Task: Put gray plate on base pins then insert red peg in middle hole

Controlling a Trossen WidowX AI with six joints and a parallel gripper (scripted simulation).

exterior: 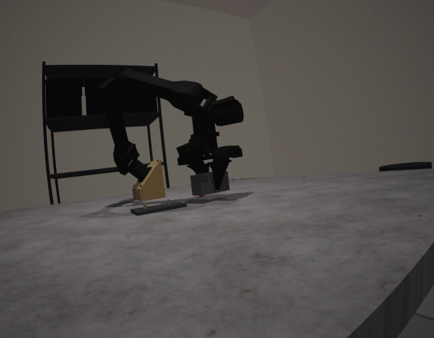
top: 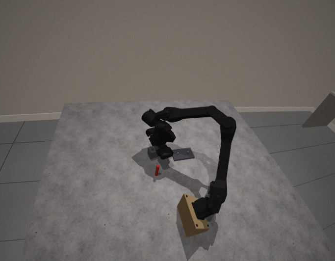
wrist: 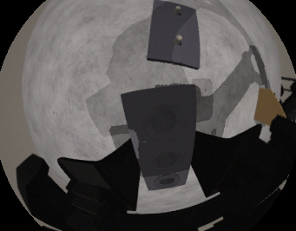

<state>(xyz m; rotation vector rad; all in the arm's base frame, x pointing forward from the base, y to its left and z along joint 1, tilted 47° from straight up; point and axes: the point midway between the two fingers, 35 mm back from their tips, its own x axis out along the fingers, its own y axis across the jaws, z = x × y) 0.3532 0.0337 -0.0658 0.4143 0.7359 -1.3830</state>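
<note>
Wrist view showed the pincer clamped on the gray plate, base beyond, on the counter.
</note>
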